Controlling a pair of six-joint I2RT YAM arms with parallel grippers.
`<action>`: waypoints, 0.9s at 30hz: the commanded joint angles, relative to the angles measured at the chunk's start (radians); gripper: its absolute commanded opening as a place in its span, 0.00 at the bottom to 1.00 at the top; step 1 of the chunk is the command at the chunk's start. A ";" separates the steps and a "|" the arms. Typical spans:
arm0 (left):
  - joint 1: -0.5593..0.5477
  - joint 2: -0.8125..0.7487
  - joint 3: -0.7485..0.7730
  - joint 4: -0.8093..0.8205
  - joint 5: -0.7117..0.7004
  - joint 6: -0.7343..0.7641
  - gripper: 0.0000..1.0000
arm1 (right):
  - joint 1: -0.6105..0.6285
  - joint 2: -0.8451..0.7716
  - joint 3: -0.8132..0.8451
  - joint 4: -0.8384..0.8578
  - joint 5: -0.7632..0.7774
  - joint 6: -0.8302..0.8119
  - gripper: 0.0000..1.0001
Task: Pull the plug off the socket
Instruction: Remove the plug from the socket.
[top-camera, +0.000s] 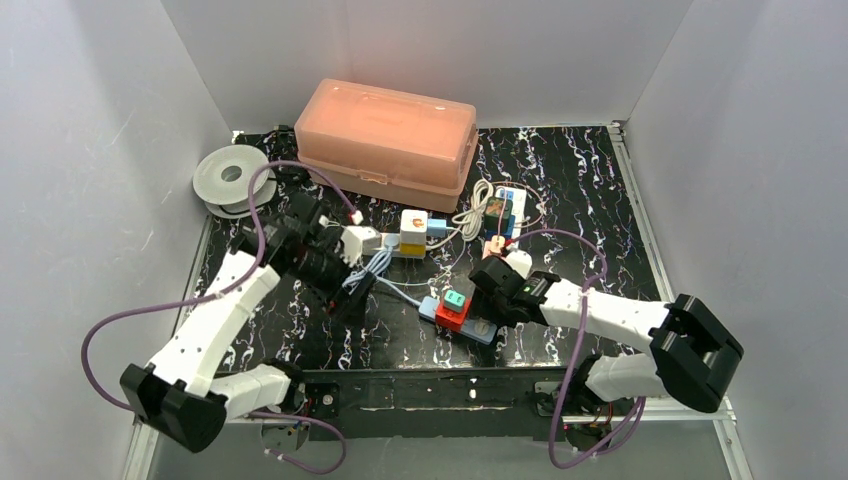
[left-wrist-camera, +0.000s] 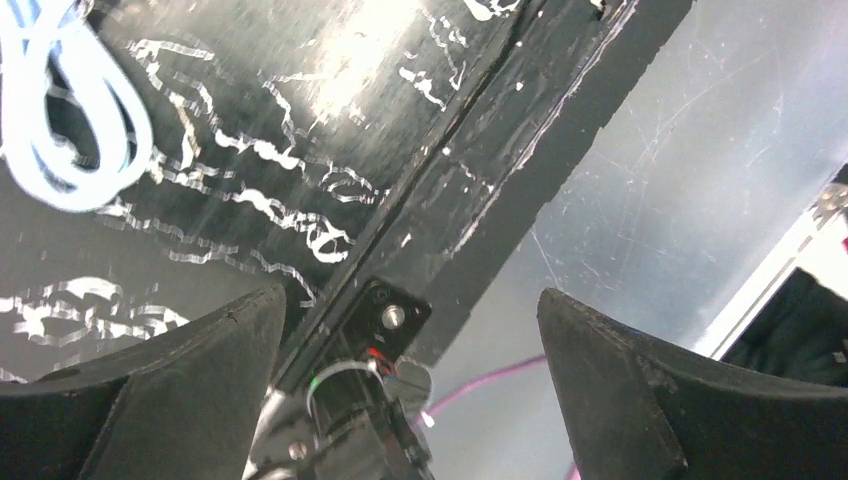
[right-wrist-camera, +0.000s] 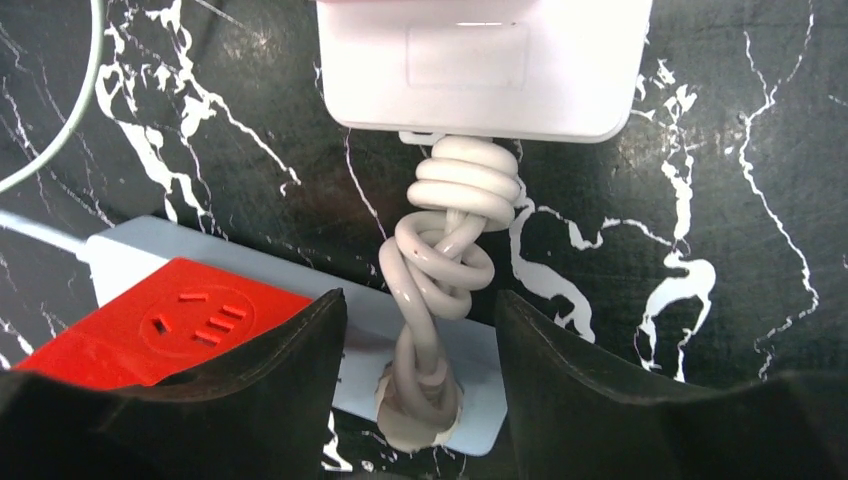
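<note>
Evidently little is done: the left gripper (left-wrist-camera: 410, 298) is spread wide with nothing between its fingers. The right gripper (right-wrist-camera: 420, 300) stands parted, flanking the beige rubber plug (right-wrist-camera: 420, 405), which looks still seated in the pale-blue plastic socket strip (right-wrist-camera: 485, 375). Gripping and pulling remain.

The socket strip (right-wrist-camera: 125, 252) is pale blue-grey and lies flat on the black, white-veined bench (right-wrist-camera: 700, 200). In the top view it sits near the front edge, right of centre, at a slant. It carries a red module (right-wrist-camera: 190, 320) with slot openings on its side face and, on top of it, a teal module (top-camera: 456, 298). The plug (right-wrist-camera: 418, 415) is beige-white with a rounded body, and it is seated on the strip's free end — not yet out. Its cord (right-wrist-camera: 445, 250), the same colour, leaves the plug in a tight twisted bundle of coils and runs to a white rectangular adapter block (right-wrist-camera: 485, 65), which lies on the bench just beyond the strip.
</note>
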 joint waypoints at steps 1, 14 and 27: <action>-0.075 -0.094 -0.156 0.129 0.081 0.075 1.00 | 0.026 -0.089 0.008 -0.084 -0.097 -0.036 0.65; -0.276 -0.119 -0.385 0.510 -0.059 0.218 1.00 | 0.029 -0.150 -0.073 -0.067 -0.123 -0.052 0.66; -0.385 -0.127 -0.451 0.600 -0.093 0.384 1.00 | 0.028 -0.180 -0.059 -0.032 -0.058 -0.093 0.62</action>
